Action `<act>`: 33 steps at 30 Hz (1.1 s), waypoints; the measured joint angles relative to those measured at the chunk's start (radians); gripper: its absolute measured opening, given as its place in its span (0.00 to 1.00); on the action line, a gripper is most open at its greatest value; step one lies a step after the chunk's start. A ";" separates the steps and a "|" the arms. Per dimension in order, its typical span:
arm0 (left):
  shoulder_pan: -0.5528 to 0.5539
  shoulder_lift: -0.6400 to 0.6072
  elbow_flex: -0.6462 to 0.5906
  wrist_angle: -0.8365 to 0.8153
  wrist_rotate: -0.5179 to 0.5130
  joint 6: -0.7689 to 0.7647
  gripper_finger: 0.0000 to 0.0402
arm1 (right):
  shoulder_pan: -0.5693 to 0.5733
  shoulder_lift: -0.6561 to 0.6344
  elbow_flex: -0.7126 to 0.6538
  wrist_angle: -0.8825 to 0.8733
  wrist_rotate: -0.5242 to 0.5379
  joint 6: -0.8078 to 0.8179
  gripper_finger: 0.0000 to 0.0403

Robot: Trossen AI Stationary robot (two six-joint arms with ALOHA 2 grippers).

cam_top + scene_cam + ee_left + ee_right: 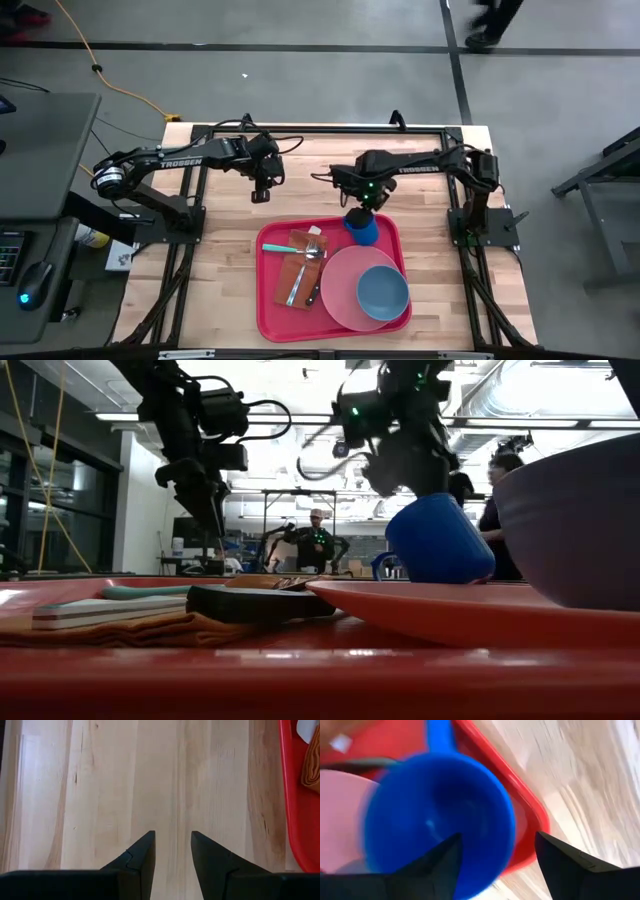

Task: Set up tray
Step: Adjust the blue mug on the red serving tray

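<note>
One red tray (272, 312) below right tool (361, 203), left tool (262, 192) beside it

The only readable lettering is the white brand word "TROSSEN" printed along each arm (190, 160) in the high view. The right arm (420, 166) carries similar white lettering, and it can be read too. No other text, numbers or signs can be read.

Light wooden table (225, 270), red tray (268, 305) lying flat on its near-middle
</note>
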 joint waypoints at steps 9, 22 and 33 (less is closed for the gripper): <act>0.000 0.000 0.000 -0.001 0.000 0.000 0.39 | 0.000 -0.008 -0.096 0.077 -0.050 0.044 0.56; 0.000 0.000 0.000 -0.001 0.000 0.000 0.39 | 0.000 -0.008 -0.094 0.098 -0.043 0.080 0.29; 0.000 0.000 0.000 -0.001 0.000 0.000 0.39 | 0.000 -0.008 -0.094 0.091 -0.005 0.078 0.02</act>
